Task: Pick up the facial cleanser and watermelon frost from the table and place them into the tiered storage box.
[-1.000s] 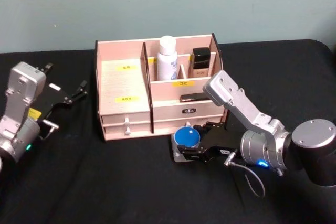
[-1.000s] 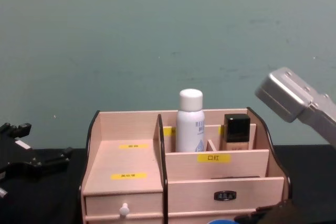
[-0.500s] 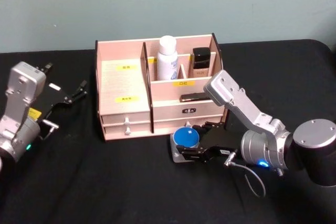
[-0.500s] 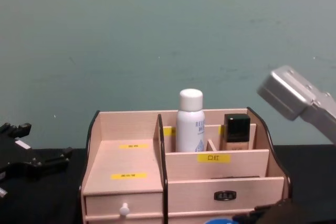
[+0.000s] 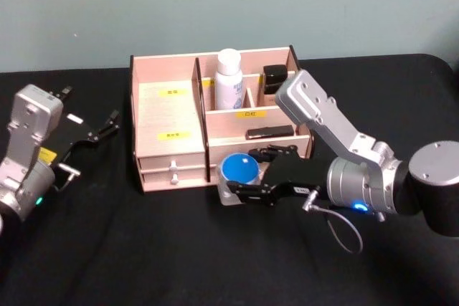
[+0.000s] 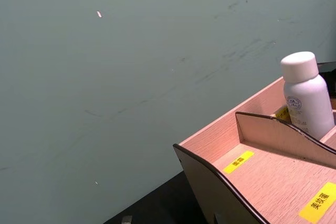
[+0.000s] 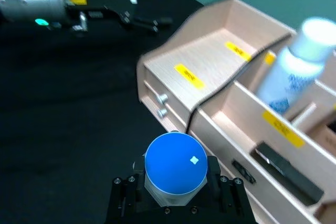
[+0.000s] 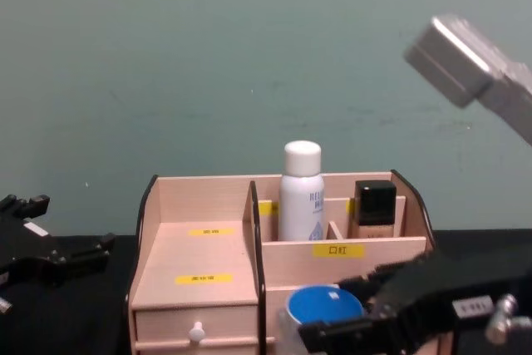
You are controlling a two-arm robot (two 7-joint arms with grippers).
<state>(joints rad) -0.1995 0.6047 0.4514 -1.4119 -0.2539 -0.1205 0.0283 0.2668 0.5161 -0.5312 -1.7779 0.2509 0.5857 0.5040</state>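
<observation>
My right gripper [image 5: 247, 175] is shut on a clear jar with a blue lid [image 5: 239, 170], held off the table just in front of the tiered storage box [image 5: 172, 155]. The right wrist view has the jar [image 7: 175, 163] between the fingers [image 7: 124, 190], with the box's drawers [image 7: 157, 103] beyond it. In the chest view the jar [image 8: 324, 305] hangs before the box [image 8: 199, 263]. A white bottle [image 5: 229, 80] stands upright in a rear compartment. Whether the jar or the bottle is the facial cleanser or the watermelon frost, I cannot tell. My left gripper [image 5: 90, 109] rests open at the far left.
Beside the white bottle [image 8: 300, 193] a dark-capped bottle [image 5: 273, 80] stands in the back right compartment. A flat black item [image 5: 269, 132] lies in the lower right tier. The left stepped tiers with yellow labels [image 6: 252, 171] hold nothing. Black cloth covers the table.
My right gripper has lifted the blue-lidded jar off the table and carried it left and up, closer to the box front. The left arm has not moved.
</observation>
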